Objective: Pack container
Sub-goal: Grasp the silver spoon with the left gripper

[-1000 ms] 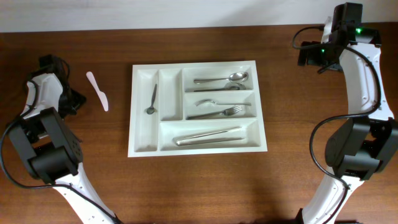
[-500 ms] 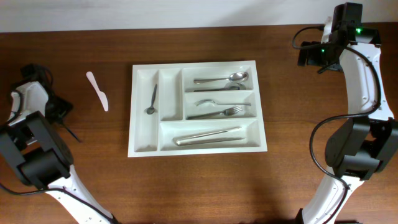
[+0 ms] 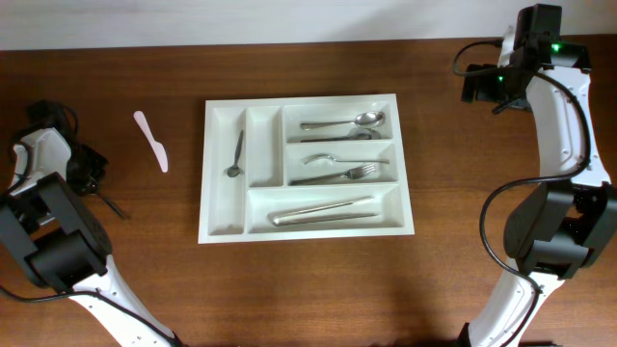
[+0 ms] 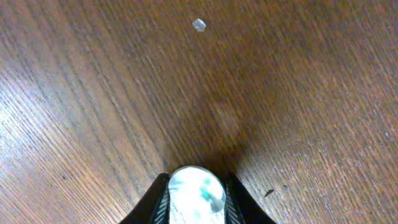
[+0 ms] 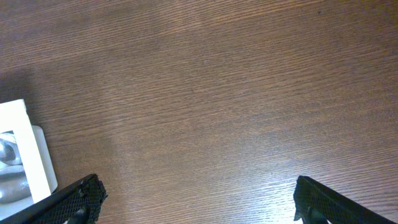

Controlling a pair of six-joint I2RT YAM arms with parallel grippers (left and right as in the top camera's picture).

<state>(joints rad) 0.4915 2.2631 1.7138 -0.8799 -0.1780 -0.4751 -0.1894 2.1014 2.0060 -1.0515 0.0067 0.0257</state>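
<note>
- Cutlery (image 3: 339, 173) in the container (image 3: 307, 234) shows overhead and partly in the right wrist view; a white knife (image 3: 151, 141) on the counter (image 3: 308, 289) shows only overhead.
- Left wrist: the left hand (image 4: 196, 202) flanks a pale rounded piece (image 4: 196, 190); I cannot tell if it grips.
- Right wrist: the right hand (image 5: 196, 202) is spread wide and empty.

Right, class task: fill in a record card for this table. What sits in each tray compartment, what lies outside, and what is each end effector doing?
container: white five-compartment tray, mid-table
left narrow compartment: one small spoon
second narrow compartment: empty
top long compartment: spoons
middle long compartment: metal utensils, one a fork
bottom long compartment: knives
outside: white plastic knife, on the table left of the container
left end effector: over bare wood, pale rounded thing between its fingers; grip unclear
right end effector: open, over bare wood
</note>
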